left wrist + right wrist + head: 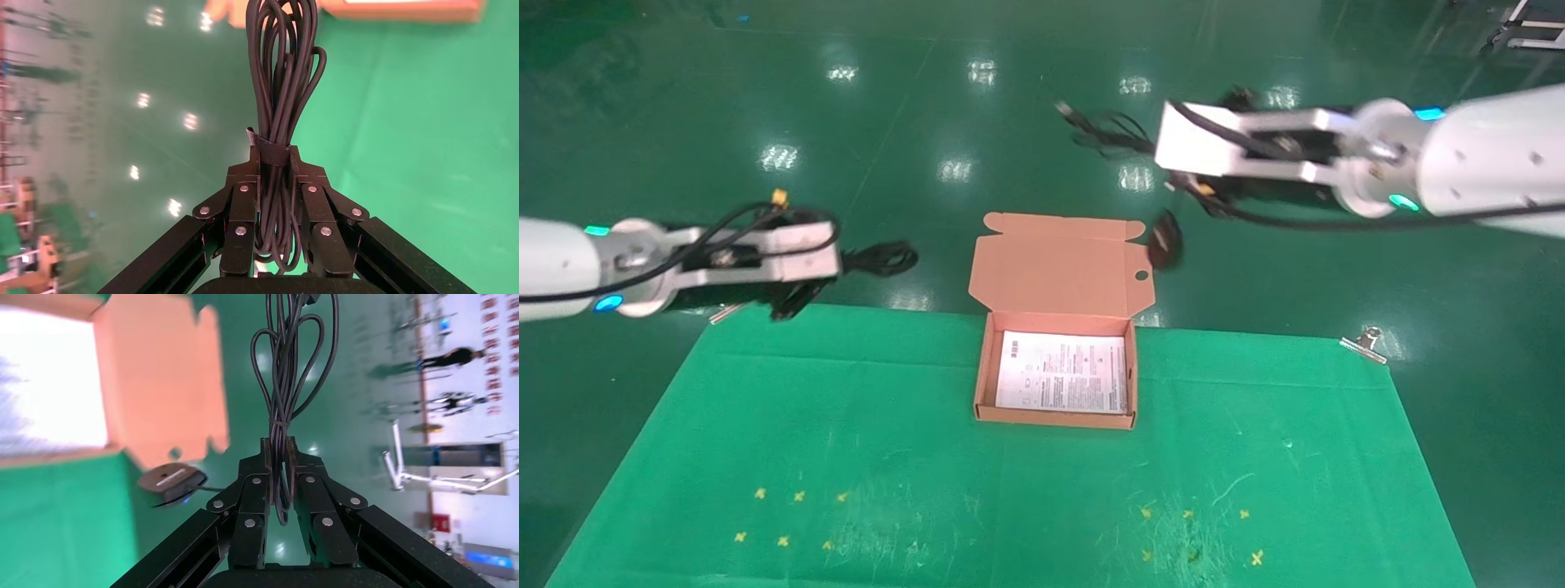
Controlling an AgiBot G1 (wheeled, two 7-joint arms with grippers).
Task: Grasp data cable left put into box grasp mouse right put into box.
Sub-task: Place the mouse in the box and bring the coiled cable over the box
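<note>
The box (1058,376) lies open on the green counter (846,441), between and nearer than both raised pincers. The left pincer (274,168) clamps the data cable (283,73), whose loops stick out past its tips. The right pincer (280,454) pinches the bundled cord (287,373), the mouse (171,481) dangling beside it near the box flap.

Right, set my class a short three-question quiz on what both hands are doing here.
1. True or false: the mouse already lies inside the box.
2. The right hand is shut on: A the mouse's body, B the mouse's cord, C the box flap.
3. What does the left hand hold?
Key: 1 false, it dangles outside the box; 2 B; 3 the data cable.
</note>
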